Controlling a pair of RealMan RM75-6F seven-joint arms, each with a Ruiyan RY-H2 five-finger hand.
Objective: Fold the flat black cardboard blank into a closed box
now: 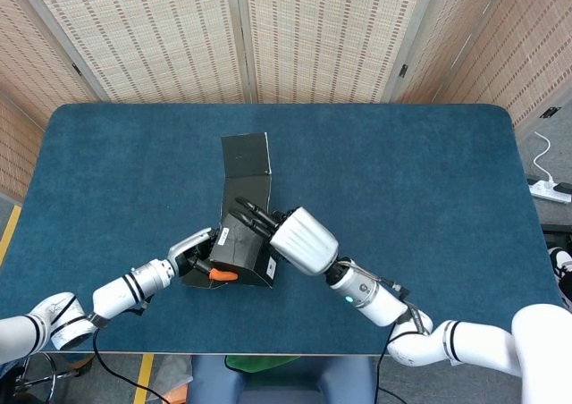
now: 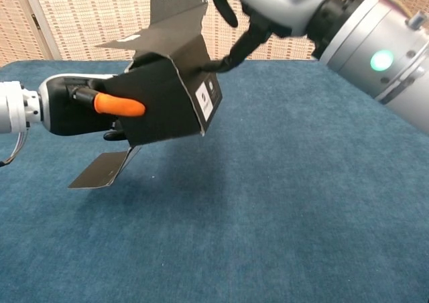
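Left hand grips the half-folded black cardboard box; right hand, fingers spread, touches its right side.

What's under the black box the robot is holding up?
Under the black box hangs one loose flap over bare blue table; nothing else lies there. The left hand grips the box's side. Its inside is hidden.
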